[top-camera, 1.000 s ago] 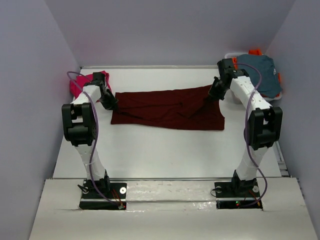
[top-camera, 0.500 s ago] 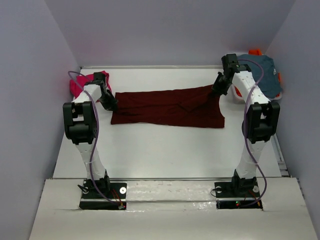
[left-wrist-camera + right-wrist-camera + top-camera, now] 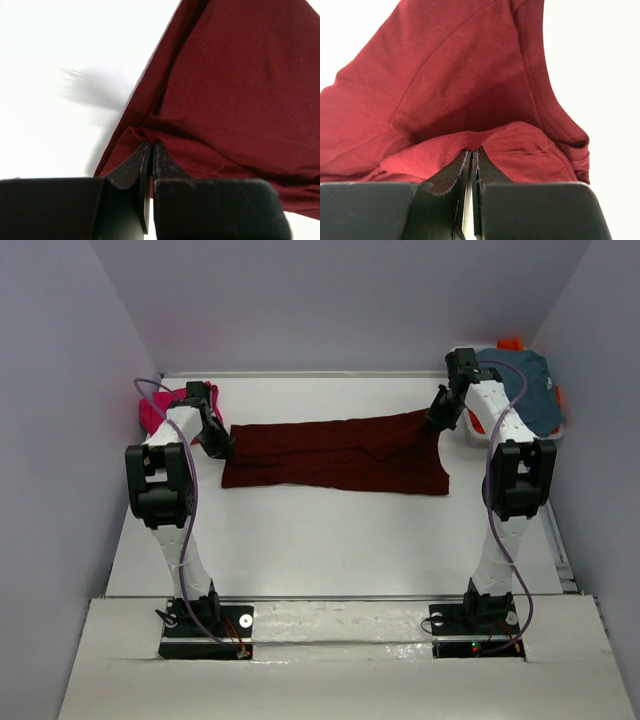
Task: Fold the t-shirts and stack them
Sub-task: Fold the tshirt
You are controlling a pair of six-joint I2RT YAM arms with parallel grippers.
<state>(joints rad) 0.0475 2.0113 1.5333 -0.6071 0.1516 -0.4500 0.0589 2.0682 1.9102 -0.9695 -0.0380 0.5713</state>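
I have the maroon t-shirt (image 3: 335, 455) spread as a long band across the far half of the tabletop (image 3: 330, 540). I hold it at both ends so the cloth can be drawn taut and carried over in one fold rather than bunching.

My left claw (image 3: 151, 145) is pinched together on the shirt's left end. In the left wrist view a small ridge of hem rises into the tips, the rest of the cloth runs away up and to the right, and bare tabletop lies to the left.

My right claw (image 3: 474, 150) is likewise clamped on the shirt, at its far right corner. The right wrist view shows a hump of fabric gathered into the closed tips, with a seam curving off at the right. From above, that corner looks raised a little where the claw grips it, while the near edge lies flat.

So the shirt lies between the two claws, each biting an opposite end, with the body stretching inward from both.

The magenta-pink shirt (image 3: 155, 410) sits in the far left corner, near the left claw. The grey-blue garment (image 3: 525, 380) and an orange one (image 3: 510, 343) are heaped at the far right. I judge they are parked at the edges to leave the middle for folding.
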